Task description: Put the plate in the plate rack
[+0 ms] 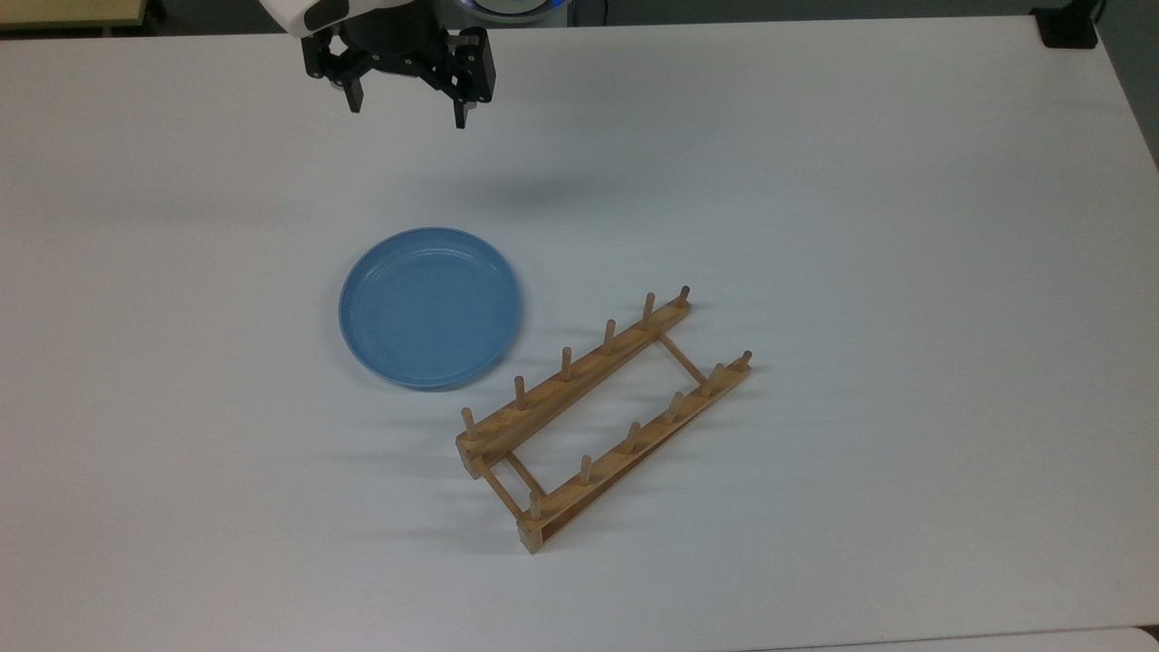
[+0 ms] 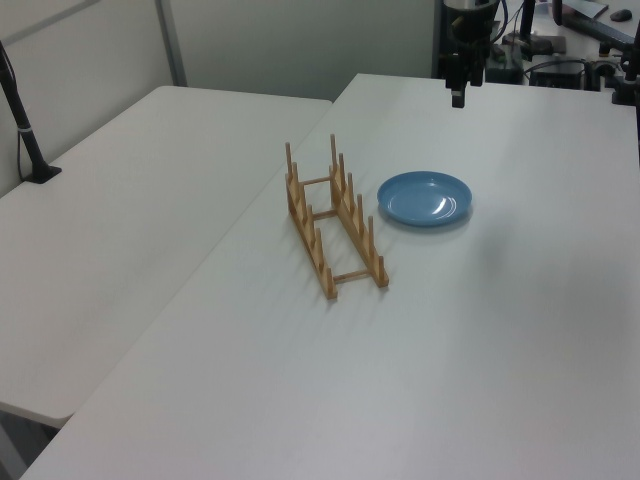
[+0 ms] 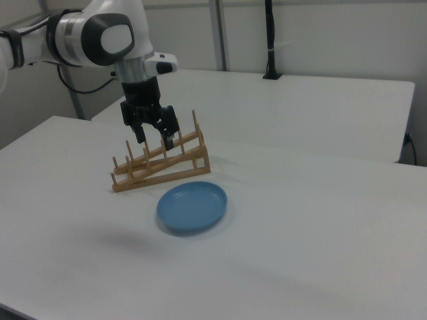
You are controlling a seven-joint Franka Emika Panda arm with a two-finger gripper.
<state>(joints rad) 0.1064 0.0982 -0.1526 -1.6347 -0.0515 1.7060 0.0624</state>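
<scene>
Up in the air hangs the end effector (image 1: 407,107), with its two fingers spread wide and nothing between them. In the top view it sits at the far edge of the white surface (image 1: 905,226), well apart from the plate (image 1: 430,308). The fingers point down, so it looks ready to drop onto something below.

The plate is round and light blue. It lies flat on the surface with its rim up, near the middle. It is just beside the rack (image 1: 602,412), at the top view's left of it, but the two do not touch.

The rack is made of wood. It has two long rails with short pegs standing up, and thin bars join the rails. It sits at a slant in the top view. Nothing is in it yet. The pegs stand up so a plate can lean between them.

I think the job has only begun. The end effector must first come down to the plate's rim. A flat plate is hard to pinch, so it may slip. Then the plate has to be tipped on its edge to fit between the pegs.
</scene>
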